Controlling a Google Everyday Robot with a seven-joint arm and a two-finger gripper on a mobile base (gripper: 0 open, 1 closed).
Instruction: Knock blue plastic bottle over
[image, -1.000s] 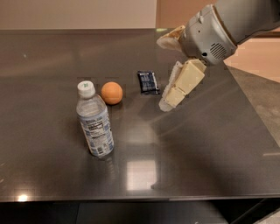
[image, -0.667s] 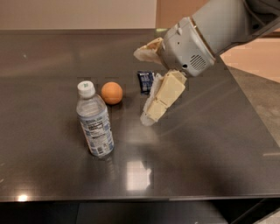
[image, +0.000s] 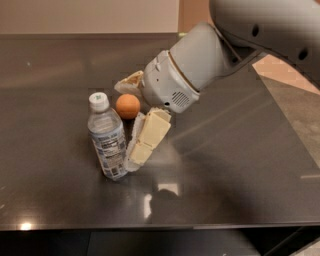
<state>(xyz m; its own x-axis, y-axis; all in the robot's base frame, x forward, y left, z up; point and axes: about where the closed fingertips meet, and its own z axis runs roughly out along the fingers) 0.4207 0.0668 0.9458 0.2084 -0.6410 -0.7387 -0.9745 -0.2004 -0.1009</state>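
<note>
The dark table (image: 240, 165) is carrying the blue plastic bottle (image: 107, 137), standing upright. An orange ball (image: 127, 106) is sitting just behind it, and the gripper (image: 127, 124) is hanging just beside it, fingers spread.

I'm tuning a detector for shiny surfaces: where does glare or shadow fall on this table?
Camera view: a bright glare patch sits on the dark glossy table, nearer the camera than the open two-finger gripper beside the clear blue-labelled plastic bottle; a soft shadow darkens the table's right.

1 high view, tabletop (image: 240, 165) near, gripper (image: 126, 122) centre
</note>
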